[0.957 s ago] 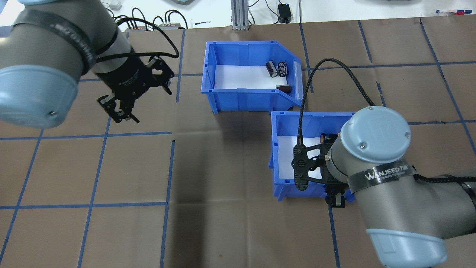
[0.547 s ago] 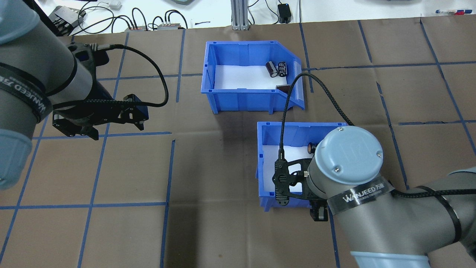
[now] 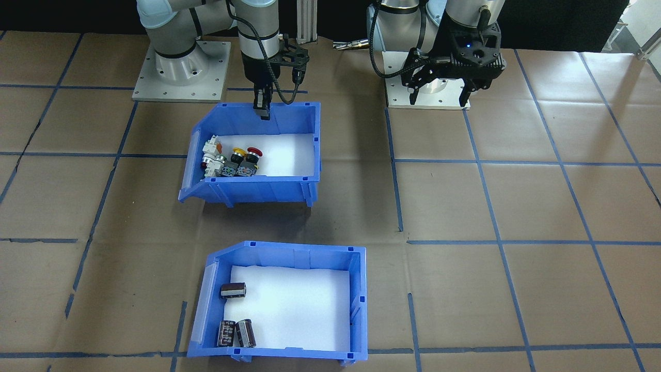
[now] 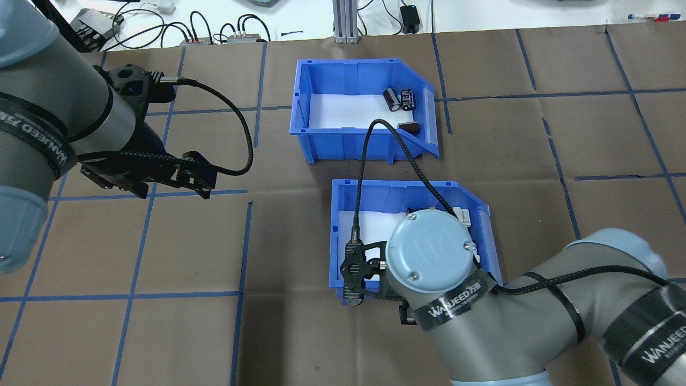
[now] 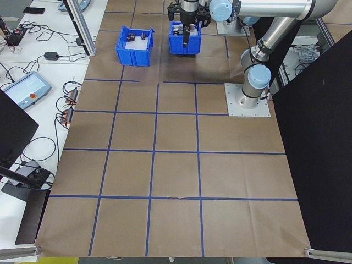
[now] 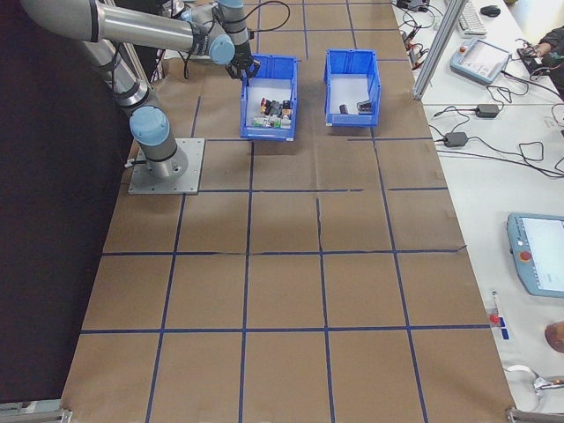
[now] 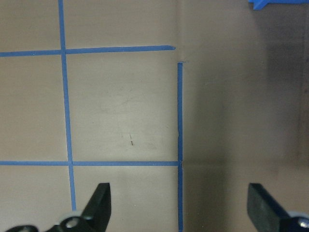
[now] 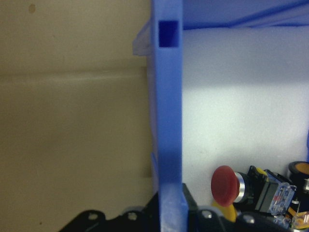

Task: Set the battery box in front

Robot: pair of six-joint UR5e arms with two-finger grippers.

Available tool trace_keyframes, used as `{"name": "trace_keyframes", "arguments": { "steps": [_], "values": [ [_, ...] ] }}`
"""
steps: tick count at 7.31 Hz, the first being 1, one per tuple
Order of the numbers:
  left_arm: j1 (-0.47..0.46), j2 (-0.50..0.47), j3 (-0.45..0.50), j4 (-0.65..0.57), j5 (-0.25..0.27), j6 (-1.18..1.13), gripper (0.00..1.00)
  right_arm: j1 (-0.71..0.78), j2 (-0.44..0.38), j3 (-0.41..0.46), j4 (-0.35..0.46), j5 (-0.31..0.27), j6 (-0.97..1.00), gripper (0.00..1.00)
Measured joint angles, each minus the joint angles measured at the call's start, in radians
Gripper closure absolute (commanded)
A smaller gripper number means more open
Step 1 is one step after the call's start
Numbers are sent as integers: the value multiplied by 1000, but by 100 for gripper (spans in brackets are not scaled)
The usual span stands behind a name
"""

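The battery box (image 4: 353, 136) is a blue bin with white foam, and three dark batteries (image 4: 399, 99) lie at its sloped end. It stands at the far side from the robot and low in the front-facing view (image 3: 356, 289). No gripper touches it. Nearer the robot stands a like blue bin (image 4: 386, 190) holding coloured push-button switches (image 3: 232, 160). My right gripper (image 3: 262, 107) is shut on this bin's robot-side wall (image 8: 169, 121). My left gripper (image 4: 155, 185) hangs open over bare table to the left, with nothing between its fingers (image 7: 99, 203).
Brown paper with a blue tape grid covers the table. Cables and small devices (image 4: 214, 32) and an aluminium post (image 4: 345, 21) lie beyond the far edge. The two arm bases (image 3: 181, 72) stand at the robot's edge.
My right gripper has dragged the switch bin left and toward the robot. My left arm has drawn back to the left. The battery box has not moved.
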Motion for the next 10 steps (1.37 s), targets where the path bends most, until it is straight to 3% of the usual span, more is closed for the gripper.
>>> {"name": "trace_keyframes", "arguments": {
  "steps": [3,7,8,9,10],
  "values": [
    [1,8,3,3,-29,2,0,79,82,-26,-62,-25,59,96],
    [35,1,8,3,-36,12,0,112,109,-24,-88,-59,59,94],
    [40,-3,8,3,-37,13,0,112,111,-23,-88,-72,58,52],
    [42,-6,7,3,-35,13,0,113,114,-21,-89,-75,61,1],
    [43,-6,7,4,-34,13,0,113,115,-21,-91,-72,65,0]
  ]
}}
